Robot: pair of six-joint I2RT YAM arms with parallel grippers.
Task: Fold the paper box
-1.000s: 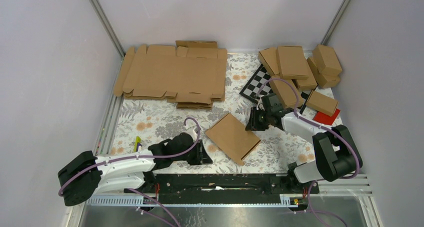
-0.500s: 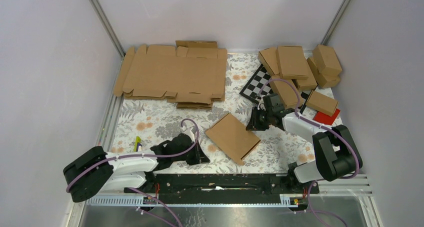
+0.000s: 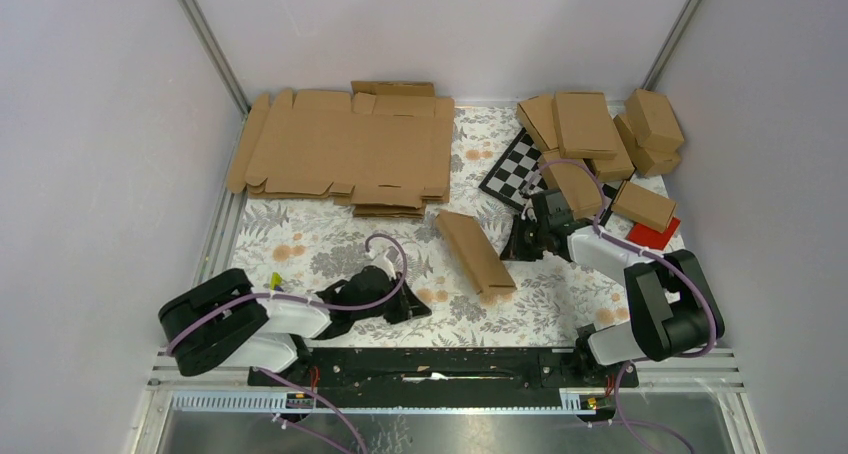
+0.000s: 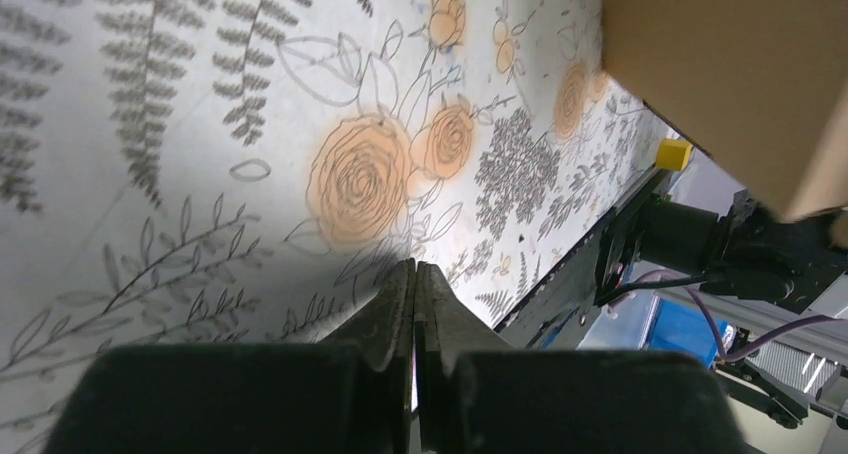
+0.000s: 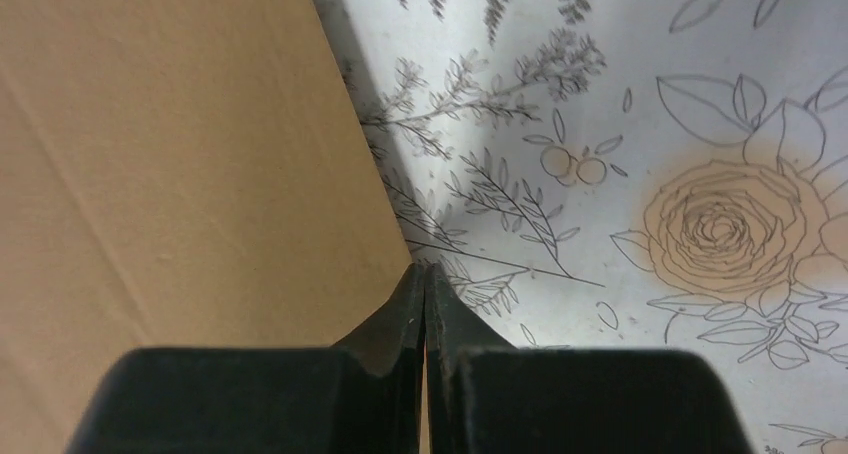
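The paper box point(image 3: 475, 252), a plain brown folded carton, sits mid-table and shows as a narrow slanted strip in the top view, as if tipped up on one side. My right gripper point(image 3: 512, 246) is low at its right edge, jaws shut. In the right wrist view the box point(image 5: 180, 154) fills the left, and its edge runs down to the shut tips of the right gripper point(image 5: 425, 267). My left gripper point(image 3: 420, 299) lies low on the flowered cloth, left of the box's near end and apart from it, shut on nothing. From the left gripper point(image 4: 415, 264), the box point(image 4: 720, 64) shows at the upper right.
A stack of flat cardboard blanks point(image 3: 345, 154) lies at the back left. Several folded cartons point(image 3: 600, 139) are piled at the back right over a chequered board point(image 3: 515, 164). A red block point(image 3: 655, 236) lies beside the right arm. A small yellow item point(image 3: 275, 282) sits by the left arm.
The box went from lying flat and wide to a narrow tilted strip, shifted toward the back. Both grippers closed. The left arm swung a little to the right.
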